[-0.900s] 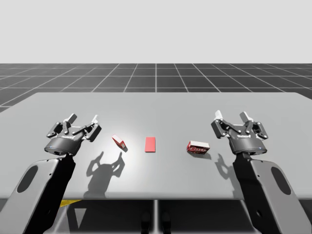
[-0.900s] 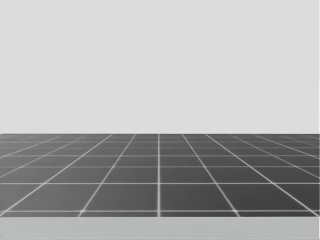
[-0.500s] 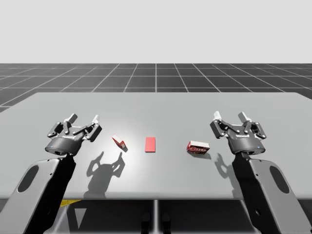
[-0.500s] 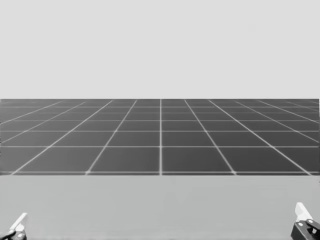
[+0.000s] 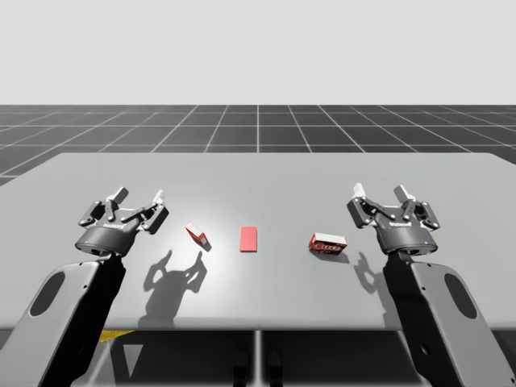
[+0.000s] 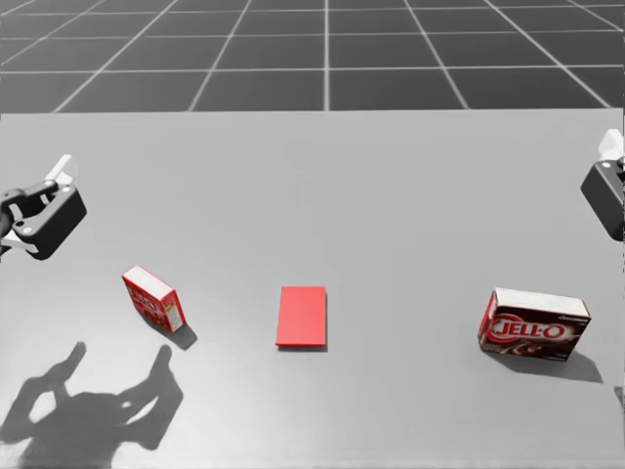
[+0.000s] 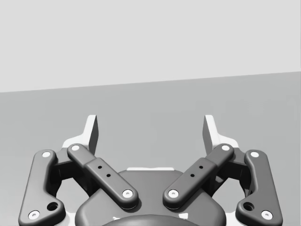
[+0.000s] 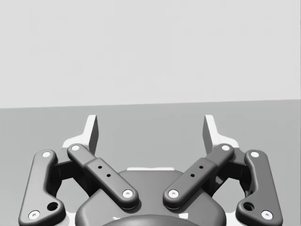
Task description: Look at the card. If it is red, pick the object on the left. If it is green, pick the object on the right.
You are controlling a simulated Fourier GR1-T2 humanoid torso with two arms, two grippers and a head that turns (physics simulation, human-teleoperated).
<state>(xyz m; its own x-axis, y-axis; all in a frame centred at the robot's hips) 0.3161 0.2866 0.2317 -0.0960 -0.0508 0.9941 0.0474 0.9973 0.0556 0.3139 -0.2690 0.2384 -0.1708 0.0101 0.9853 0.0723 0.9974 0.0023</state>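
A flat red card (image 5: 249,239) (image 6: 302,316) lies at the middle of the grey table (image 5: 266,173). To its left a small red box (image 5: 197,236) (image 6: 153,298) stands tilted. On the card's right sits a dark red box (image 5: 328,243) (image 6: 533,325). My left gripper (image 5: 139,196) (image 7: 150,129) hovers open, to the left of the small red box and apart from it. My right gripper (image 5: 381,191) (image 8: 150,129) hovers open to the right of the dark red box, holding nothing. In the head view, part of each gripper sits at the side edges: left gripper (image 6: 39,210), right gripper (image 6: 607,186).
The table's far edge (image 6: 322,112) meets a dark gridded floor (image 5: 258,125). Shadows of both grippers fall on the tabletop near its front edge. Bare table surface lies beyond the card and boxes.
My head has turned downward, so the head view now takes in the table, the card and both boxes. The arms have barely moved and both grippers stay open.
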